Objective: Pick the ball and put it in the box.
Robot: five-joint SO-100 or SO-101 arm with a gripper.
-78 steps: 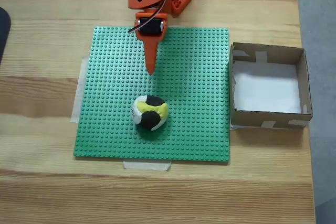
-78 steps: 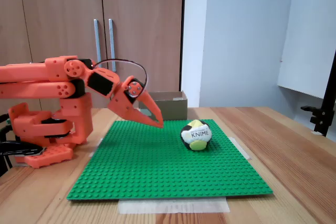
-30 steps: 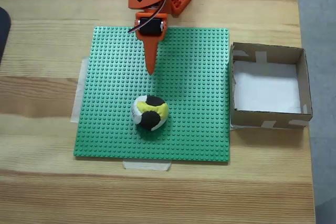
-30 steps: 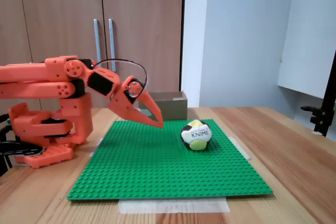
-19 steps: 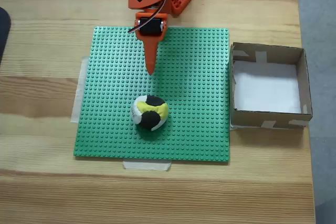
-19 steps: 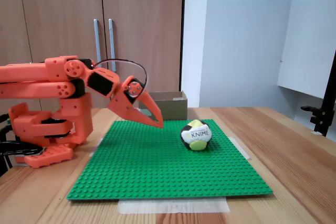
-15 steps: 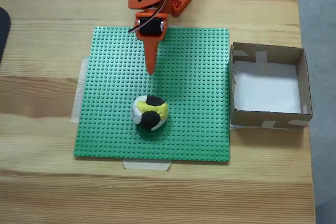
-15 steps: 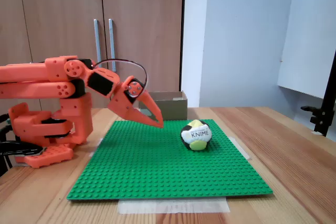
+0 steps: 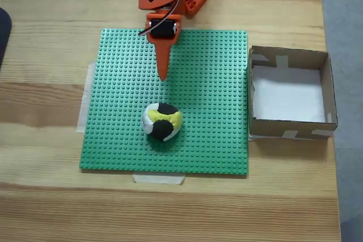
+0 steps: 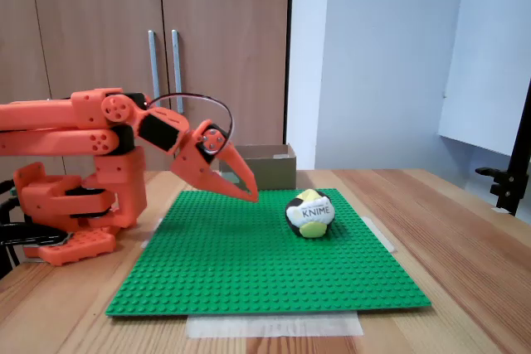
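The ball (image 9: 162,121) of yellow, black and white panels rests on the green studded baseplate (image 9: 215,83), toward its front edge in the top-down fixed view. From the side the ball (image 10: 309,214) shows black lettering. My orange gripper (image 9: 163,76) hangs shut over the plate, a short way behind the ball, pointing at it. In the side fixed view the gripper (image 10: 250,196) tilts down, its tip just above the studs, left of the ball and apart from it. The brown cardboard box (image 9: 327,92) with a white bottom stands right of the plate.
The arm's orange base (image 10: 70,196) sits at the table's far edge in the top-down view. From the side, the box (image 10: 270,167) stands behind the plate. Pale tape strips (image 9: 159,178) hold the baseplate to the wooden table (image 9: 45,38).
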